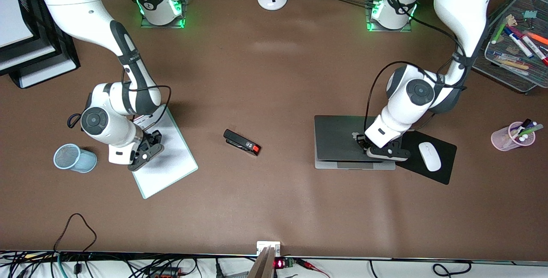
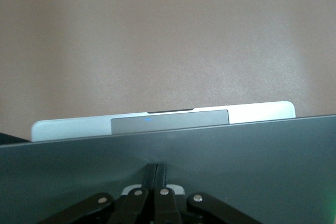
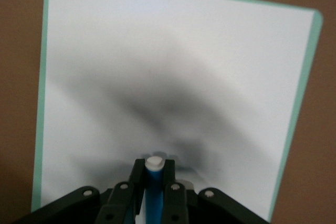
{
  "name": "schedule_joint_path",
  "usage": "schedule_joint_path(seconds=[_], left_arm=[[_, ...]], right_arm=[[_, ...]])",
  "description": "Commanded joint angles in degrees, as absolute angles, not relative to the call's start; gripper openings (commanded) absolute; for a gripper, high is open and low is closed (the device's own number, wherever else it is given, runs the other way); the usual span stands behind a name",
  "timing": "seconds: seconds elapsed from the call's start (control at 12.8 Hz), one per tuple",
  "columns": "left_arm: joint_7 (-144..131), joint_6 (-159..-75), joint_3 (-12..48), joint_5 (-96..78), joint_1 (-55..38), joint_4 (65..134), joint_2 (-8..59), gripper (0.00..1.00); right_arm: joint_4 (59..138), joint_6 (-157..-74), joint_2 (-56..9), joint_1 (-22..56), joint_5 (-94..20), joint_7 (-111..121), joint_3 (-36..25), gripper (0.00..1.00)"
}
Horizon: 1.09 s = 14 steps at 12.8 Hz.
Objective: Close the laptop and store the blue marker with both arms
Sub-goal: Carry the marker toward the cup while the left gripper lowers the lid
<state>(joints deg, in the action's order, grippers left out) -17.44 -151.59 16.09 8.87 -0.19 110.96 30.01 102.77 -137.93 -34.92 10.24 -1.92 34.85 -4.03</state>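
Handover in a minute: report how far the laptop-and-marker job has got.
Nearly done: the silver-grey slim laptop has its lid almost down, a strip of its base still showing, with the left end effector shut and pressing on the lid. In hand: the right end effector grips the short blue marker with white end over the green-edged whiteboard. Left: storing the marker, perhaps in the blue mesh cup.

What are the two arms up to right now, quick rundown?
Left pincer shut, pressing down on the laptop lid, almost closed. Right pincer shut on the blue marker, over the whiteboard. Nothing in the way.
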Motion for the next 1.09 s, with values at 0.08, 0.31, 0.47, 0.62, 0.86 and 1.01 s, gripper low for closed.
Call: schedule_joint_path(seconds=[0.08, 0.31, 0.47, 0.62, 0.86, 1.01], left_arm=[[-17.3, -151.6, 15.9, 10.2, -0.4, 106.2, 35.1, 0.00], [-17.4, -152.8, 16.0, 12.4, -0.6, 103.7, 38.6, 0.00], [-17.8, -156.3, 15.9, 13.3, -0.4, 103.5, 40.8, 0.00], [-17.8, -156.5, 15.9, 13.4, -0.2, 103.5, 41.1, 0.00], [-17.8, -156.6, 15.9, 13.4, -0.3, 103.5, 41.6, 0.00], [-17.8, -156.6, 15.9, 13.5, -0.1, 103.5, 41.3, 0.00]], right_arm=[[99.2, -131.7, -32.0, 8.4, -2.9, 37.2, -3.7, 0.00], [98.1, -130.8, -30.0, 6.7, -3.0, 41.9, -3.6, 0.00], [98.1, -130.5, -27.1, 5.5, -3.0, 46.4, -3.6, 0.00], [97.2, -127.5, -24.6, 4.5, -3.2, 49.6, -3.6, 0.00], [93.2, -123.5, -22.6, 2.3, -7.4, 58.6, -4.0, 0.01], [90.5, -121.5, -22.7, -0.6, -11.8, 67.5, -4.0, 0.02]])
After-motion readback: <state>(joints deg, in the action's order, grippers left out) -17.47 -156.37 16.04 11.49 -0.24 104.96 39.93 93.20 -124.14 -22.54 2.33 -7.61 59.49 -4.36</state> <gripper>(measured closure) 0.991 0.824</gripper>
